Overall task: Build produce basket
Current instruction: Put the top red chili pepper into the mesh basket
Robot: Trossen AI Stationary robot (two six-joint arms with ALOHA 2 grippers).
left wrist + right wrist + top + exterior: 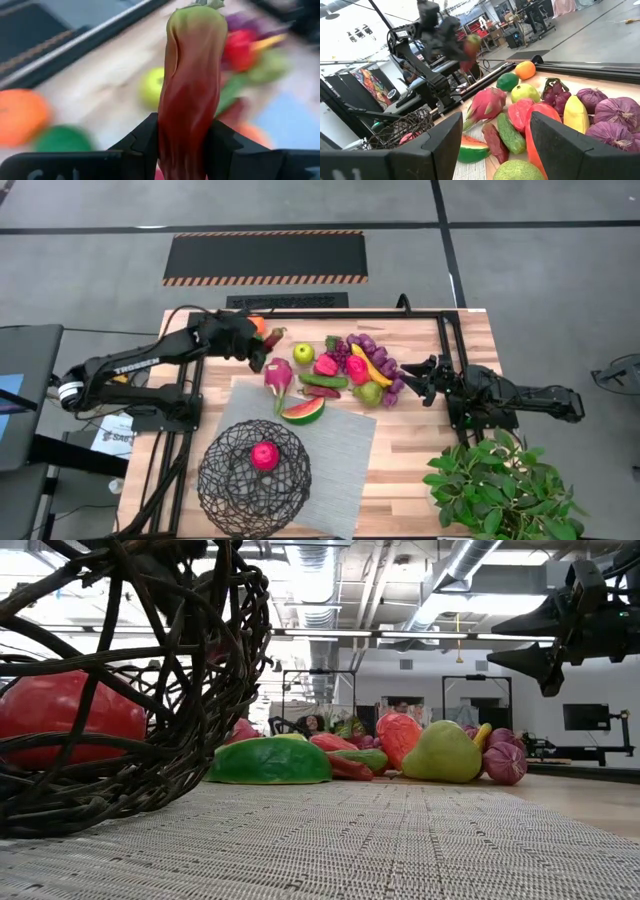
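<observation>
My left gripper [182, 147] is shut on a long red-and-green pepper [192, 75] and holds it in the air over the table's far left part, near an orange [258, 323] and a lime [272, 335]. It also shows far off in the right wrist view, where the left gripper [451, 40] carries the pepper [470, 47]. The wire basket [215, 480] stands on the grey mat [340, 455] near the front edge, with one red fruit [264, 455] inside. The other produce [350, 370] lies in a heap at the table's middle. My right gripper [492, 142] waits open at the right of the heap. My left gripper pinches the pepper's red lower part [185, 130] between its two fingers, one on each side. The green stem end [200, 5] sticks out beyond the fingertips. The fingers slant downward from the table's left. The pepper is lifted clear of the table.
A dragon fruit [278, 375] and a watermelon slice [303, 410] lie between the heap and the basket. A leafy plant [500, 485] stands at the near right corner. Black frame rails [445, 330] run along the table's far and side edges.
</observation>
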